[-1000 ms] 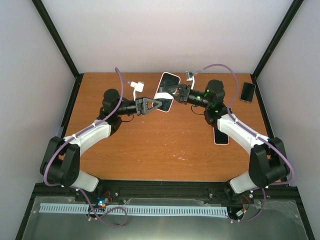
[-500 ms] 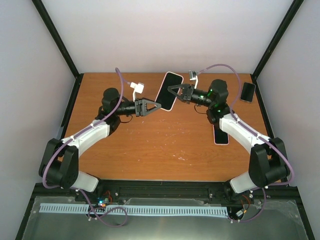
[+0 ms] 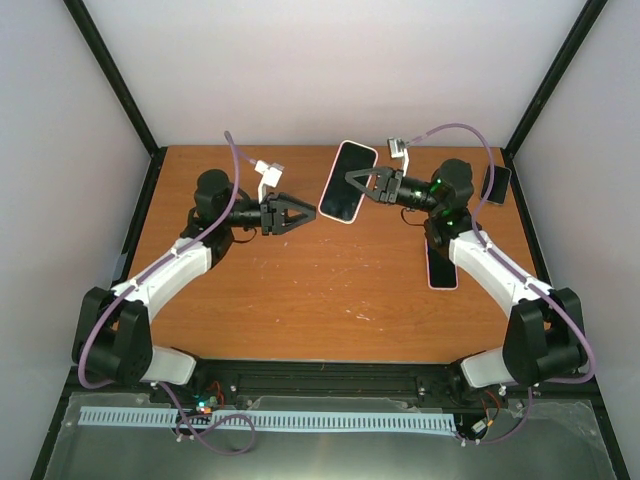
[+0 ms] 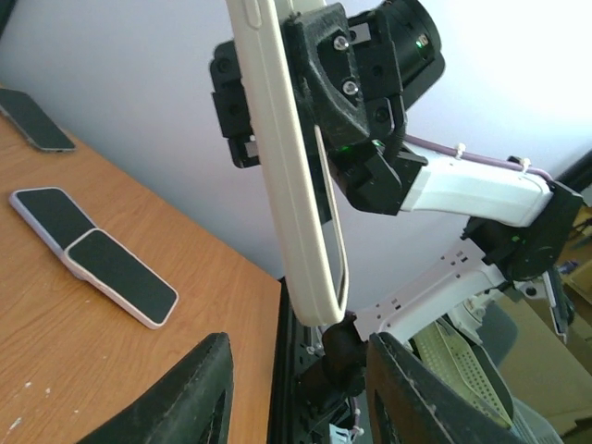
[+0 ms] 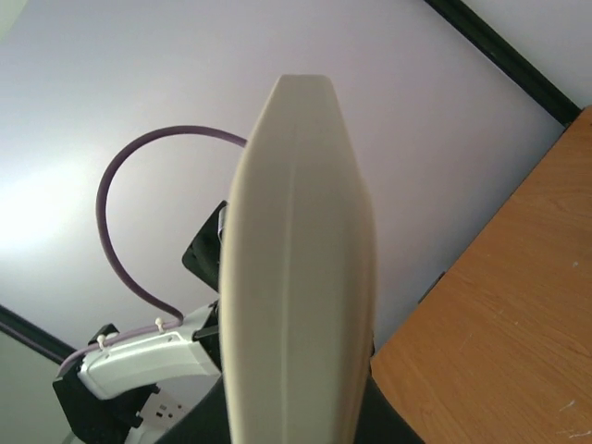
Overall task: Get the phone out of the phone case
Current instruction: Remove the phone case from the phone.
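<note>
Both arms reach inward, raised; left hand (image 3: 305, 213) parted, right hand (image 3: 355, 182) clamped tight.

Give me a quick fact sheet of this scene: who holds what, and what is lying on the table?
Held item: cased phone, lifted above the table
Holder: right gripper, clamped on it
Other arm: left gripper, open, near the phone's lower end, gripping nothing
On the table: two overlapping phones by the right arm; another phone at the far right corner
Progress: pale case appears to be on the phone
</note>
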Controlling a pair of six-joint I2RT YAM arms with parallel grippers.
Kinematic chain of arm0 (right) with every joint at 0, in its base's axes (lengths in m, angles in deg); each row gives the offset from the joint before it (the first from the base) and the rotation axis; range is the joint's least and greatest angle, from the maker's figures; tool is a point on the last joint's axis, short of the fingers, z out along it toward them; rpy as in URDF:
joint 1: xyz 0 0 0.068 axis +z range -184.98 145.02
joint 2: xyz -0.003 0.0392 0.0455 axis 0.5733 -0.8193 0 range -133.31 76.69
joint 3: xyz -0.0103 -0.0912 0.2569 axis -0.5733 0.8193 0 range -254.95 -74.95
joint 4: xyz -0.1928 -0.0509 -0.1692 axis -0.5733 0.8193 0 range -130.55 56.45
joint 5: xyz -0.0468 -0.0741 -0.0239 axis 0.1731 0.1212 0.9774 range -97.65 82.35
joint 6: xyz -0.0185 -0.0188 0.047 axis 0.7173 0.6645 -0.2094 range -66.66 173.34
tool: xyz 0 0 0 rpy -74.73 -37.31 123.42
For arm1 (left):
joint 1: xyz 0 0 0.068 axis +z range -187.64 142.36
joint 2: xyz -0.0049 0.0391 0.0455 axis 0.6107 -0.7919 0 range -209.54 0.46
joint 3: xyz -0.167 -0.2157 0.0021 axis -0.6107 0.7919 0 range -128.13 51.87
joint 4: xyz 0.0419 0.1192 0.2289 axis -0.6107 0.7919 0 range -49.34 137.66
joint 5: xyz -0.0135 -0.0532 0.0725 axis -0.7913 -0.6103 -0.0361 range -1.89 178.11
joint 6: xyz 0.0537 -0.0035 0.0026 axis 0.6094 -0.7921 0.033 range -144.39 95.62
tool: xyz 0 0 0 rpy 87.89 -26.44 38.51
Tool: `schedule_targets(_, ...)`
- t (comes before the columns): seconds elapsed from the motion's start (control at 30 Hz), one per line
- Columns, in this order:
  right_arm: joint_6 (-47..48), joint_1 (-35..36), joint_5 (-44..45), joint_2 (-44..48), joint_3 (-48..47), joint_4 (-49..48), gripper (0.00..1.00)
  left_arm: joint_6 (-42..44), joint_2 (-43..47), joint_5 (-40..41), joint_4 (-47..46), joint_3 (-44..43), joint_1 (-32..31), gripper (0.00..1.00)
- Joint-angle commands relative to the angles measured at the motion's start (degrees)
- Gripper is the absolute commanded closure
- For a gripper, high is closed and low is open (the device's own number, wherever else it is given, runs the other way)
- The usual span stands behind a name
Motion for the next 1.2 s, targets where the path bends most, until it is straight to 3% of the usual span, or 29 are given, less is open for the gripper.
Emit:
schedule_targets(0.0,3.07,-0.06,-3.11,2.13,-0.12,-5.97,0.97,4.44,1.25,-3.5,2.0,-3.14,-1.71,0.59)
schedule_targets(0.53,5.15,-0.05,-3.85,2.32,0.43,-4.71,0.97,4.64,-1.14,0.39,4.56,-4.73,-2.46,0.65)
schedule_targets(0.77,3.74,-0.05,-4.08,2.07,0.62,-6.36,0.97,5.99,-2.23,3.86,7.26,-4.57,-2.45,0.75)
schedule_targets(1.17,-9.36,-0.04,-3.16,1.22,2.1,-18.19,0.97,3.45,-3.37,3.94,2.82,-2.26,-1.97,0.85)
